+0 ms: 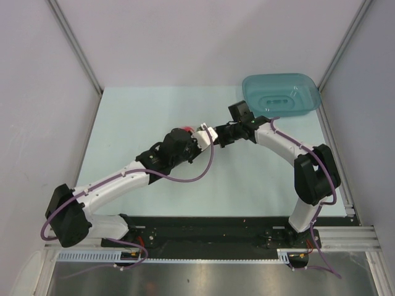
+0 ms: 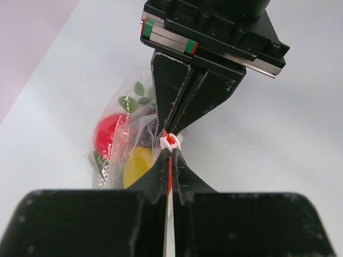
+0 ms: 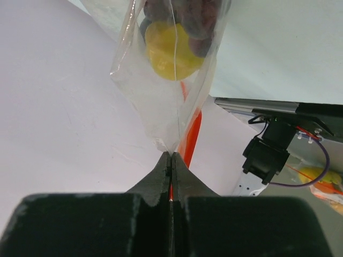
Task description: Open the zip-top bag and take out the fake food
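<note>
the left arm and right arm show white links, black joints and a purple cable along each, above the black base plate. the right claw has scuffed black fingers and a silver rail marked red and green.

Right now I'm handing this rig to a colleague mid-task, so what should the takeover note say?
Left gripper: jaws shut on the orange strip of the zip-top bag, white slider at their tips.
Right gripper: jaws shut on the bag's edge, facing the left.
Fake food: yellow, red and purple pieces all inside the bag, mid-table; teal tray at the far right corner.
Done: both grips set. Left to do: slide the zip open, take the food out; how far it is open I cannot tell.
</note>
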